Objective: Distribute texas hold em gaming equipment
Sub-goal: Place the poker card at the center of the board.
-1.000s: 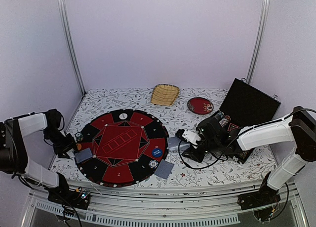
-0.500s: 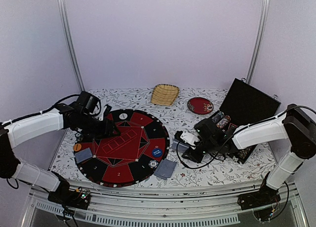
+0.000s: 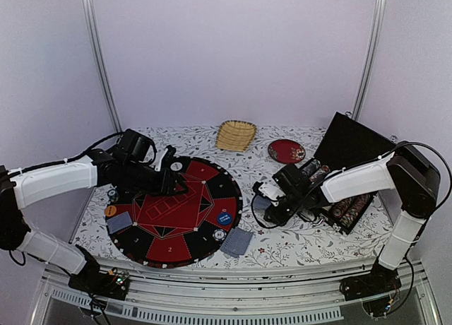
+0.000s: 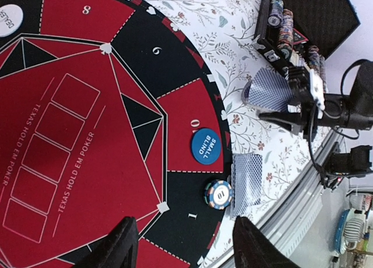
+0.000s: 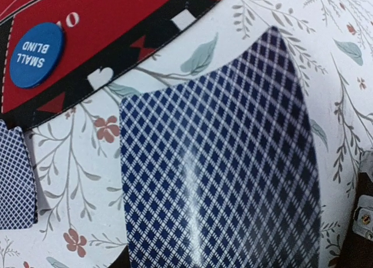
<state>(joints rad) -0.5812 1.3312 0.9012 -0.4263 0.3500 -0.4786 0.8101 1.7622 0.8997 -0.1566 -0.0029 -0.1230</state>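
Your right tool (image 3: pixel 265 203) is clamped on a card (image 5: pixel 215 163); the mat (image 3: pixel 169 205) lies at its nine o'clock, under your spread-apart left tool (image 4: pixel 185 247).

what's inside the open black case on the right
Rows of striped chips packed on edge in the black case. The right arm crosses over it in the top view, so the middle of its tray is hidden.

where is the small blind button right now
In the top view the small blind button lies on the right side of the round mat, near its rim, just beyond the striped chip.
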